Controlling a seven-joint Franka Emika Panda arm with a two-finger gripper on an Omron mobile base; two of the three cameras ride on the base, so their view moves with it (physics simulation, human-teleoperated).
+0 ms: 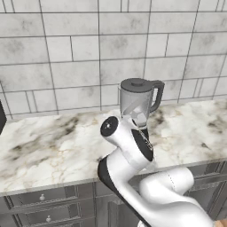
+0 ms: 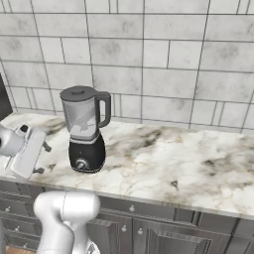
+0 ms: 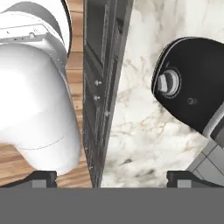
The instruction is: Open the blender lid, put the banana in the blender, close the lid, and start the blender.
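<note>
The blender (image 2: 84,130) stands on the marble counter near the wall, a black base with a silver knob (image 2: 81,163) under a clear grey jar with a dark handle. The blender lid (image 2: 78,92) sits closed on the jar top. In the left base view the blender (image 1: 138,101) rises behind my arm, lid (image 1: 135,83) on. My gripper (image 2: 43,158) hangs just left of the base, over the counter's front edge, open and holding nothing. In the hand view the gripper (image 3: 113,179) has its tips far apart, with the black base (image 3: 192,87) and its knob (image 3: 168,83) at the right. The banana is out of view.
The marble counter (image 2: 163,158) runs wide to the right of the blender, backed by a grey tile wall (image 2: 149,59). Drawers with small knobs (image 2: 134,213) line the front below. A dark object (image 2: 3,96) stands at the far left edge.
</note>
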